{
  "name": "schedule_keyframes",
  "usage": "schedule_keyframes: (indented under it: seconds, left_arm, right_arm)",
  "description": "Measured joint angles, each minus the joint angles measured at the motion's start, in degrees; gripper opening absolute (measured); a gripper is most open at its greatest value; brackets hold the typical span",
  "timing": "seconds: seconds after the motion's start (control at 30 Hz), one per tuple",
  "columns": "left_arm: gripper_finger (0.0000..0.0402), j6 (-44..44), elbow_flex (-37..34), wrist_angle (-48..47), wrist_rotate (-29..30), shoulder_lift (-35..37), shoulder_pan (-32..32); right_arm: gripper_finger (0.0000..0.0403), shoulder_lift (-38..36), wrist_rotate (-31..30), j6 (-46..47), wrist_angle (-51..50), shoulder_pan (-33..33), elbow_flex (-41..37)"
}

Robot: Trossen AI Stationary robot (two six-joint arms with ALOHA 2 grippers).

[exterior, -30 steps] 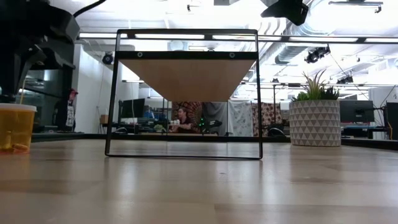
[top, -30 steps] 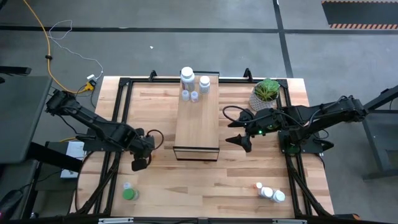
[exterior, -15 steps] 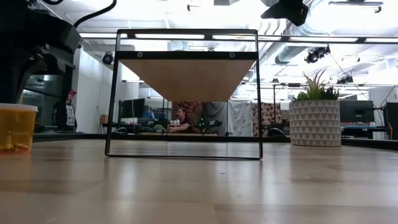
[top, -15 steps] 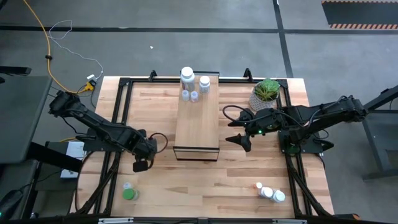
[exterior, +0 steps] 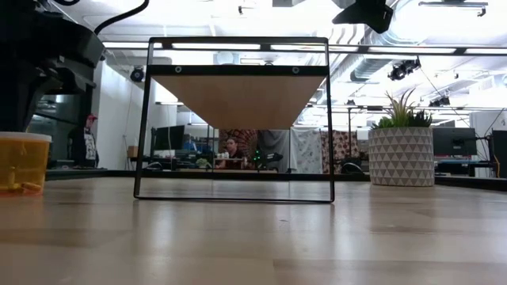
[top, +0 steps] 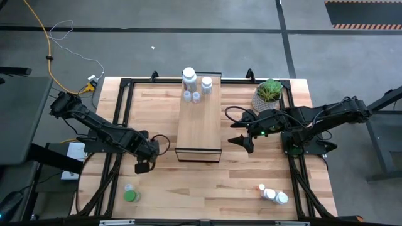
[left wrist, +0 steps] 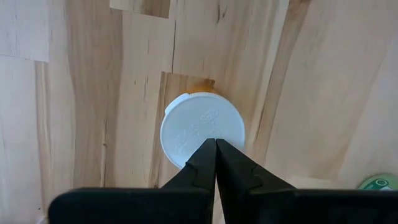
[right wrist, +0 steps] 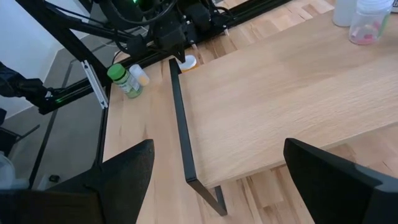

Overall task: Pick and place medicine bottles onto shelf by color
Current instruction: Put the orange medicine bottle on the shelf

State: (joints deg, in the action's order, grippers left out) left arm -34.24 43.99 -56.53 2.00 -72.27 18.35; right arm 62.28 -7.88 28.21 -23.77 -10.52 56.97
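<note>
Four white bottles [top: 195, 85] sit at the shelf [top: 200, 125] far end, while left gripper [left wrist: 216, 163], fingers pinched together, hangs over an orange bottle [left wrist: 202, 129] beside the shelf; right gripper [right wrist: 217, 168] waits wide open, several bottles unplaced.

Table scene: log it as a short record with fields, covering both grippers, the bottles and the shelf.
left gripper: shut, above the orange bottle, white cap, upright on the table
right gripper: open, beside the shelf, holding nothing
on shelf: four white bottles at its far end
green bottle: on table, near left corner
near right corner: bottle cluster
plant: far right of shelf
</note>
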Motion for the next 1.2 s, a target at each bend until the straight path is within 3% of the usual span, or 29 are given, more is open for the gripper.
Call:
schedule_keyframes:
  seconds: [0.47, 0.67, 1.2]
  left_arm:
    - [0.0, -1.2, 3.2, -4.4, 0.4, 2.2, -1.5]
    - [0.0, -0.8, 3.7, -5.1, -2.7, 2.2, -0.1]
    - [0.0, 1.0, 3.6, -4.0, 0.0, 1.7, 0.9]
  right_arm:
    - [0.0349, 0.0, 0.0, 0.0, 0.3, 0.0, 0.0]
    - [0.0349, 0.0, 0.0, 0.0, 0.5, 0.0, 0.0]
    - [0.0349, 0.0, 0.0, 0.0, 0.5, 0.0, 0.0]
